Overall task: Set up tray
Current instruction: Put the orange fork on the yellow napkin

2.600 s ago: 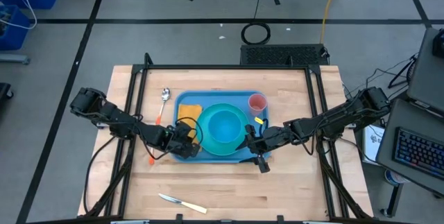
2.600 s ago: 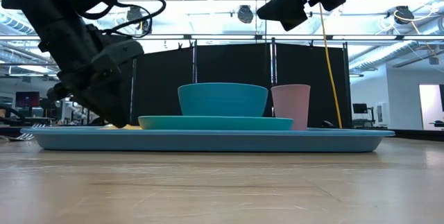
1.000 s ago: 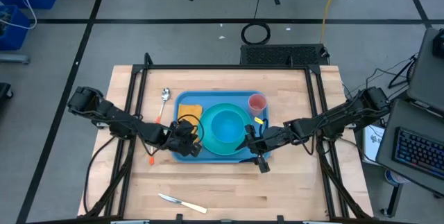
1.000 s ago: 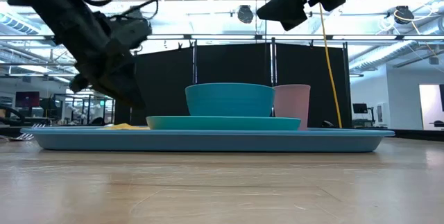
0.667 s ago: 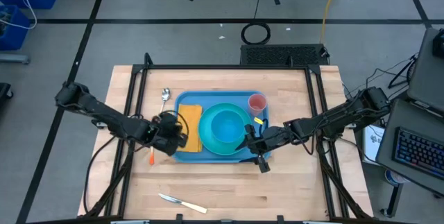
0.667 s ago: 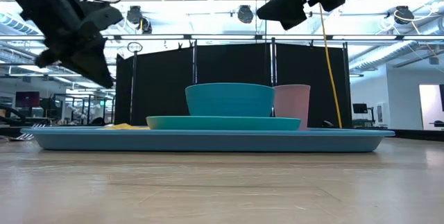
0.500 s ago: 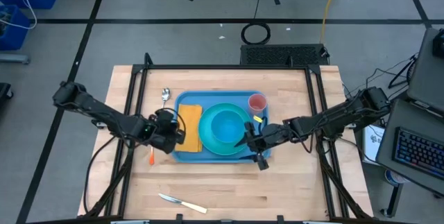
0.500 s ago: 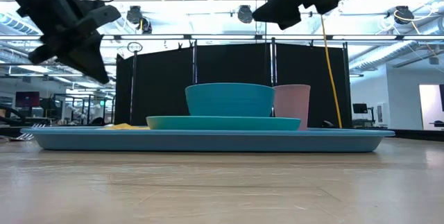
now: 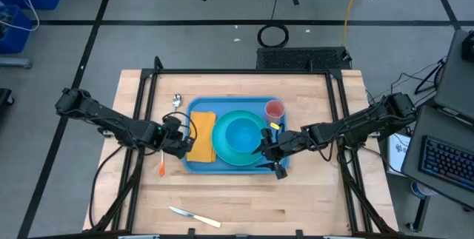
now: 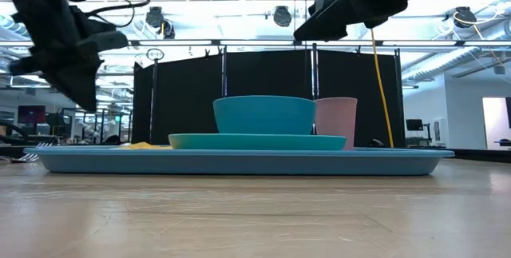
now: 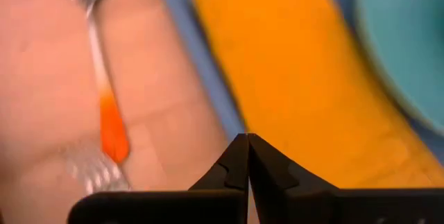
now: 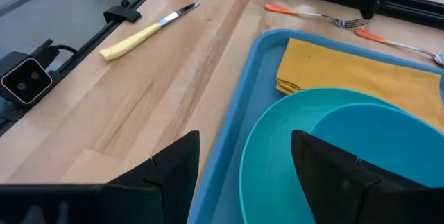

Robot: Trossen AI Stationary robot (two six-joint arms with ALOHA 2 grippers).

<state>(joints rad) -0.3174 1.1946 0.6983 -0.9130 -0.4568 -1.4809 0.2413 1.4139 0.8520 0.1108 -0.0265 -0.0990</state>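
The blue tray (image 9: 231, 165) lies on the wooden table. On it are a folded yellow napkin (image 9: 201, 135), a turquoise plate (image 9: 222, 150) bearing a turquoise bowl (image 9: 241, 134), and a pink cup (image 9: 275, 109). My left gripper (image 9: 184, 140) hangs shut in the air over the tray's left rim (image 11: 208, 64), beside the napkin (image 11: 298, 85), holding nothing. My right gripper (image 12: 243, 161) stands open and empty above the tray's right near part, beside the plate (image 12: 277, 161). In the low view both grippers, left (image 10: 68, 66) and right (image 10: 319, 22), are well above the tray (image 10: 239, 160).
A spoon (image 9: 176, 101) with an orange handle (image 11: 111, 123) and a fork (image 9: 161, 166) lie on the wood left of the tray. A yellow-handled knife (image 9: 194, 217) lies near the table's near edge. Bare wood shows in front of the tray.
My left gripper, still shut, has drawn back from over the napkin toward the table's left edge, risen and rolled about its wrist. The napkin is uncovered and lies flat on the tray's left part. The right gripper has barely moved.
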